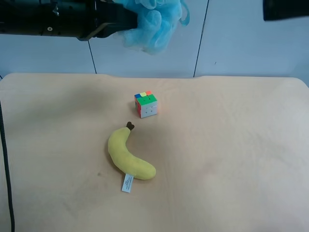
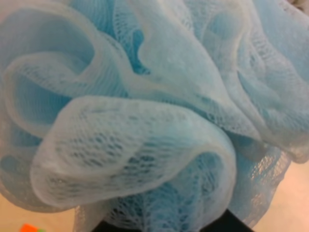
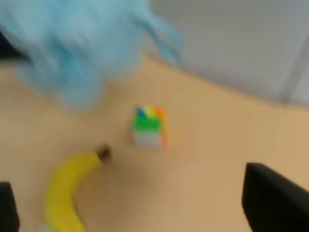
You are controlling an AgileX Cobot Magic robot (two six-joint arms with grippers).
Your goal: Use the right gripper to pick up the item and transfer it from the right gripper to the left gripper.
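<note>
Fluffy light-blue mesh bath pouf (image 1: 152,26) is held up in the air toward the far side of the light tan tabletop (image 1: 231,159), well clear of its surface.

Nearest the exterior high camera lies a curved yellow plush banana (image 1: 128,157). Its brown stem tip points toward the far side, and a small white label (image 1: 127,183) sticks out at its near end. Just beyond the stem, not touching it, sits a small many-coloured puzzle cube (image 1: 146,104).

Farther back and higher, the black arm at the exterior high view's left reaches in level. It is the left arm, since the left wrist view is filled with the pouf's blue netting. The left tool (image 1: 124,21) is pressed together, pinching the pouf's side, with its tips sunk in the ruffles. A blue ribbon loop (image 1: 184,14) dangles from the pouf's other side.

The right tool (image 3: 128,193) is spread wide, with nothing between its black fingers (image 3: 275,198). Its blurred wrist view takes in the pouf, the cube and the banana. A black piece of the other arm shows in the exterior high view's upper right corner, apart from the pouf. Behind everything stands a pale blue-grey panelled wall (image 1: 241,43).
</note>
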